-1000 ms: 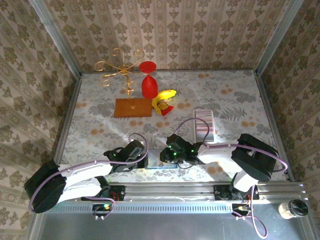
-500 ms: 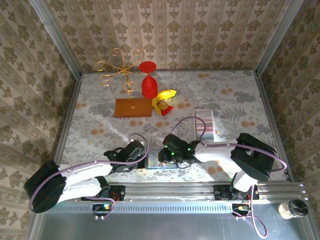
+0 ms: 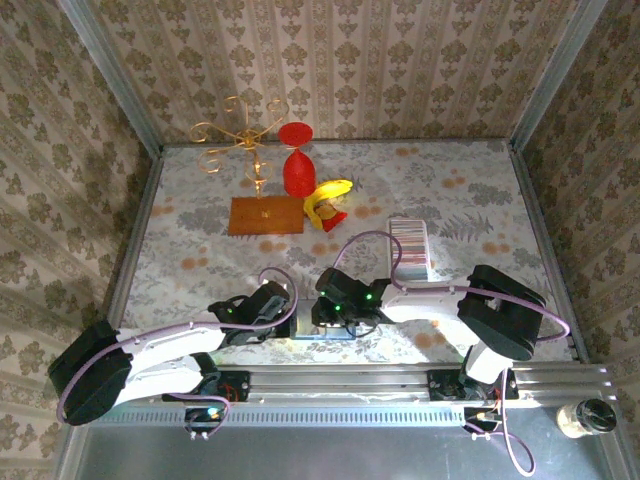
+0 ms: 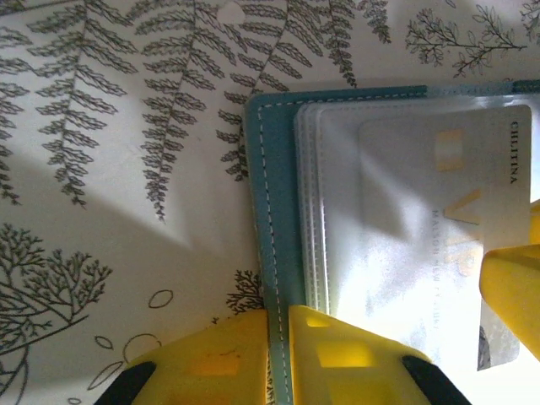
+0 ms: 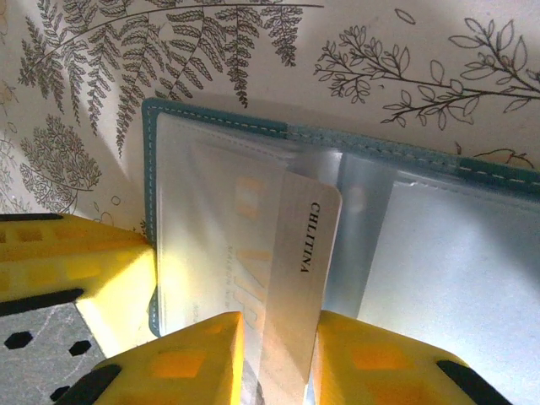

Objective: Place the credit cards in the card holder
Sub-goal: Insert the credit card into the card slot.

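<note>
Right tool [image 5: 277,333] pushes credit card [image 5: 295,270], lower centre; left tool [image 4: 277,325] clamps card holder [image 4: 274,211] edge. Push card squarely into clear pocket [image 5: 211,169], holder steady.

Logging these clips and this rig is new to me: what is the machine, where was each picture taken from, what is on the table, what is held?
Two robot arms are bolted at the table's near edge. The top picture looks down from above and behind them: left arm, right arm. The other two come from a camera on each wrist. On the table are a gold wire stand, a red hourglass shape, a banana and a striped tray. The yellow left fingers pinch the edge of a teal wallet with clear sleeves. The right fingers push a pale card printed CHLITINA, seemingly partly inside a sleeve.
</note>
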You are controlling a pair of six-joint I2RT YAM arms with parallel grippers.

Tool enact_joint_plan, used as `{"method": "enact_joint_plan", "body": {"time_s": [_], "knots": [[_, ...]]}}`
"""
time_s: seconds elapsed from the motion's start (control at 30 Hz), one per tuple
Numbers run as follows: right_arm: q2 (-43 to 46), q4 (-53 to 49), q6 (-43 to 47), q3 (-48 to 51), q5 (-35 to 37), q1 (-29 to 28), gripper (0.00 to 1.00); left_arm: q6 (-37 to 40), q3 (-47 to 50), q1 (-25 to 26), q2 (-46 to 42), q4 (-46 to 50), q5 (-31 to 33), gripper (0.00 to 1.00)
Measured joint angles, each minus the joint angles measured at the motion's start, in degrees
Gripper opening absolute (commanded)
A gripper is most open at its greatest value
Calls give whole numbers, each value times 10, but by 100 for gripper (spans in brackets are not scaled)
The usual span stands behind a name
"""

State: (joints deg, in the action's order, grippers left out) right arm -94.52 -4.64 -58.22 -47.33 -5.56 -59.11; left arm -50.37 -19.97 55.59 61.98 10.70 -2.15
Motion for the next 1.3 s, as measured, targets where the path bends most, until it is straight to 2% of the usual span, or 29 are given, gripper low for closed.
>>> {"method": "enact_joint_plan", "body": {"time_s": [0.17, 0.27, 0.4, 0.97, 1.17, 1.3], "knots": [[-12, 1, -1, -16, 0, 0, 27, -4, 0, 3, 0, 0, 0, 14], [-15, 1, -5, -16, 0, 0, 31, -7, 0, 3, -1, 0, 0, 14], [-14, -4, -5, -16, 5, 0, 32, -9, 0, 3, -4, 0, 2, 14], [-3, 10, -18, -3, 7, -6, 28, -10, 0, 3, -6, -1, 5, 14], [-2, 14, -20, -5, 7, -8, 32, -11, 1, 3, -6, -5, 5, 14], [26, -19, -21, 2, 27, -10, 37, -11, 1, 3, -6, -7, 5, 16]]}}
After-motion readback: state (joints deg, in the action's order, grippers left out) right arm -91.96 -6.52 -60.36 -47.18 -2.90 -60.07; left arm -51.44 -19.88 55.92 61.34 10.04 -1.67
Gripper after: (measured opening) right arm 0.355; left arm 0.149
